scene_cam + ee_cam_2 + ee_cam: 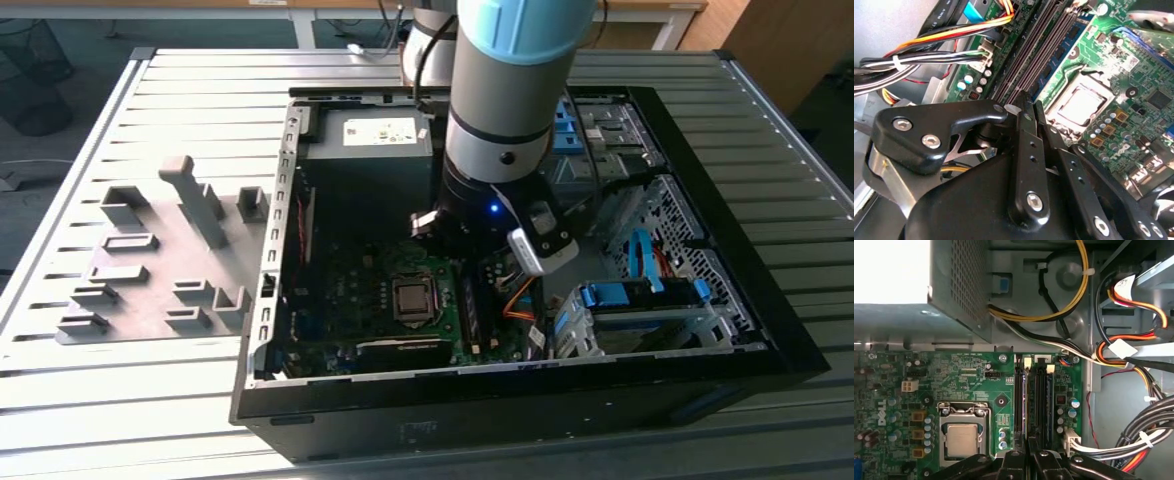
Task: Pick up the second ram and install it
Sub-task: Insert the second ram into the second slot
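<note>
At the exterior view's left, grey holder blocks sit on the slatted table, with no stick standing in them. The open case lies to their right, and the arm reaches down into it over the motherboard. By the CPU, just right of it in the first wrist view, run the memory slots. The ram stands there on edge as a thin bluish strip along one slot, though I cannot tell whether it is fully seated. I judge it light and stiff but fragile. Its chips and contact edge should go untouched, so it is best held by the bare top edge near the middle and kept square to the slot, with no twist. The gripper hangs directly over that strip. Its fingers are drawn nearly together, with only a sliver between them. They are in line with the ram's top edge, but whether they nip it, press on it or merely hover cannot be told. Further right, bundled cables run along the case wall, clear of the slots.
</note>
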`<state>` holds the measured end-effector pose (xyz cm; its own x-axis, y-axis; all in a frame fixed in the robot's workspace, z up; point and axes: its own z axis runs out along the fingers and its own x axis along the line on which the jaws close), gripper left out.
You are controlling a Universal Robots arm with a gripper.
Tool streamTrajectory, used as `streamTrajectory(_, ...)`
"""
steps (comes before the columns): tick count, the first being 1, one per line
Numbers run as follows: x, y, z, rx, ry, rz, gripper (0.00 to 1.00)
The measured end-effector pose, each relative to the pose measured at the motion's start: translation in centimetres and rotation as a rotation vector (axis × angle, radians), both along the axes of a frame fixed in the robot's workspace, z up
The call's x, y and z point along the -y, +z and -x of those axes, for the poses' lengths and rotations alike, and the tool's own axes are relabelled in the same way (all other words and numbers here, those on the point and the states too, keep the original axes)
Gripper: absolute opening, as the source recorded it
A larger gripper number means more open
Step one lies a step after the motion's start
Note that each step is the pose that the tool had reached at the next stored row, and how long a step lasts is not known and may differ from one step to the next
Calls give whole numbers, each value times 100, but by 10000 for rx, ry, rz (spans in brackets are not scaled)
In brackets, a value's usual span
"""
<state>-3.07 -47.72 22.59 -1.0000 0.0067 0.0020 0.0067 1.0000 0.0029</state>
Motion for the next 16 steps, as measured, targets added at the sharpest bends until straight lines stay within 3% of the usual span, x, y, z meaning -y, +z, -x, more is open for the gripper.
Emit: streamTrajectory(16, 2, -53, -9, -1, 0, -14, 14)
